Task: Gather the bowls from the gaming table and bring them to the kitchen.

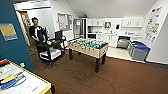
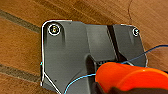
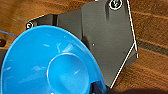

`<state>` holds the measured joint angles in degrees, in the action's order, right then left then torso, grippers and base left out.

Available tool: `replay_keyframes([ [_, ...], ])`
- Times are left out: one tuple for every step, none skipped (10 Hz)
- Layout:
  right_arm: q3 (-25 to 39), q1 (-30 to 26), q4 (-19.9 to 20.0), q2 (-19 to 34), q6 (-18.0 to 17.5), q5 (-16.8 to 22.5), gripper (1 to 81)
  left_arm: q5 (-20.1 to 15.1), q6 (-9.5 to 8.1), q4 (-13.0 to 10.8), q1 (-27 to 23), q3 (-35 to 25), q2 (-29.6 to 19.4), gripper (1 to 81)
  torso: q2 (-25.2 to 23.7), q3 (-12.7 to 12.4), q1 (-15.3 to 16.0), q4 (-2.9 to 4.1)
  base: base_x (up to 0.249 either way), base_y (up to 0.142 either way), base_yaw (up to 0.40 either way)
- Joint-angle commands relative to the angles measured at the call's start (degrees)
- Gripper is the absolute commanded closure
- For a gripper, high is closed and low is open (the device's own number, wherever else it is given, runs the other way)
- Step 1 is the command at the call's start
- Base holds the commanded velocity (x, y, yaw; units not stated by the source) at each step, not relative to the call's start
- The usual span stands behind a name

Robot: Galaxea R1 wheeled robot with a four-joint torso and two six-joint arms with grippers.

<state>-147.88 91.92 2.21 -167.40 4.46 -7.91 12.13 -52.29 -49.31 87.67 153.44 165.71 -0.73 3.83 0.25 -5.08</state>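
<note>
No bowl on gaming table [image 1: 37, 79], kitchen [image 1: 112, 31] beyond

Long white-topped, yellow-edged gaming worktop [image 1: 37, 83]: cut off by the frame's corner. Faint printed circle on it, partly cropped. White kitchen [image 1: 112, 31] counter items too small to identify. Round blue plastic bowl [image 3: 50, 65] and orange rounded object [image 2: 130, 78]: both run off frame.

Head high, wide; wrists close above floor [image 2: 22, 50].
</note>
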Motion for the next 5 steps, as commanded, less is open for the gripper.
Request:
replay_keyframes([
  [0.5,-1.8,-1.1,-0.2,0.1,3.0,81.1,-1.7,0.08,0.4,-2.4,0.1,-0.7,81.1,0.0,0.0,0.0,0.0,0.0,0.0,-0.394],
  [0.5,-1.7,-1.1,-0.2,0.2,3.0,81.1,-1.7,0.17,0.4,-2.4,0.1,-0.6,81.1,0.0,0.0,0.0,0.0,0.0,0.0,-0.394],
  [0.5,-1.7,-1.1,-0.2,0.2,3.0,81.1,-1.7,0.17,0.4,-2.4,0.1,-0.6,81.1,0.0,0.0,0.0,0.0,0.0,0.0,-0.395],
  [0.5,-1.6,-1.1,-0.2,0.1,3.0,81.1,-1.7,0.17,0.4,-2.4,0.1,-0.6,81.1,0.0,0.0,0.0,0.0,0.0,0.0,-0.394],
  [0.5,-1.6,-1.1,-0.2,0.2,3.0,81.1,-1.7,0.17,0.4,-2.4,0.2,-0.8,81.1,0.0,0.0,0.0,0.0,0.0,0.0,-0.395],
])
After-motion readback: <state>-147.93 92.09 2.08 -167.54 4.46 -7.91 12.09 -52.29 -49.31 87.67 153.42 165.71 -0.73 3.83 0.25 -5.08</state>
